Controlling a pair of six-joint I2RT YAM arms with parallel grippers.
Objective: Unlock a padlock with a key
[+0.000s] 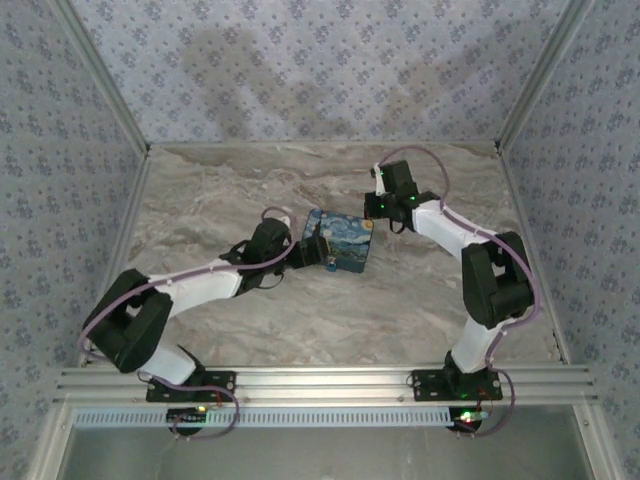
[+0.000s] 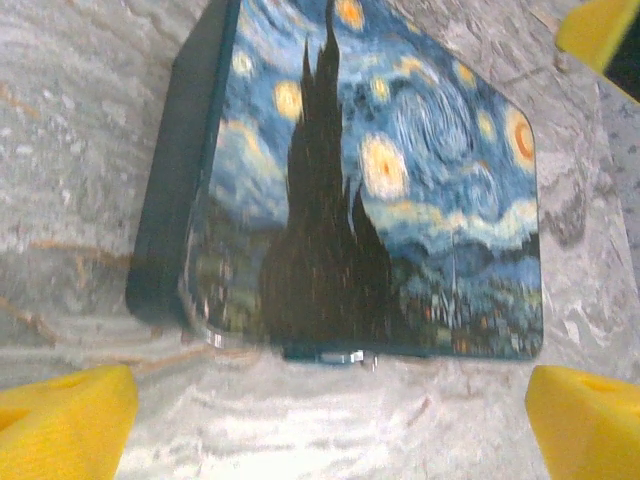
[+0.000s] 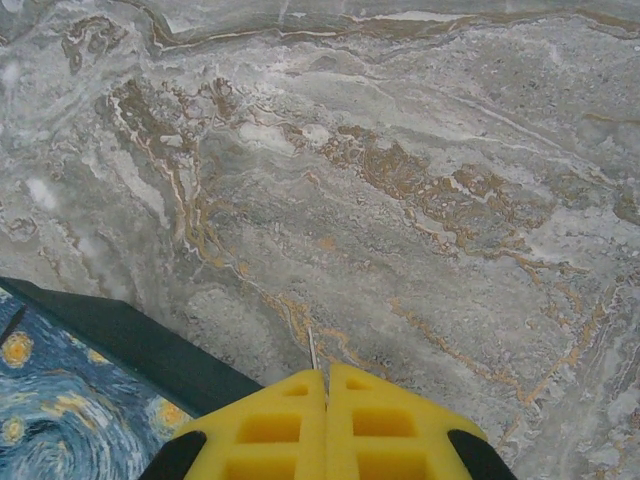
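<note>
**Padlock [image 1: 329,265] on painted box [image 1: 342,236], marble table [image 1: 220,190]**

Lock: tiny, bluish, at the 6 o'clock edge of the box as seen from the top camera; too small to tell how it hangs. Box: lies flat mid-table, night-sky print facing up, dark side walls. Left gripper [image 2: 325,425]: at the box's 8 o'clock, yellow fingers [image 2: 62,420] spread wide apart with nothing between them, the box lid just ahead. Right gripper [image 3: 325,395]: at the box's 1 o'clock, yellow fingers pressed together over bare marble; a box corner shows at 8 o'clock in its wrist view. Whether anything is pinched there cannot be told.
</note>
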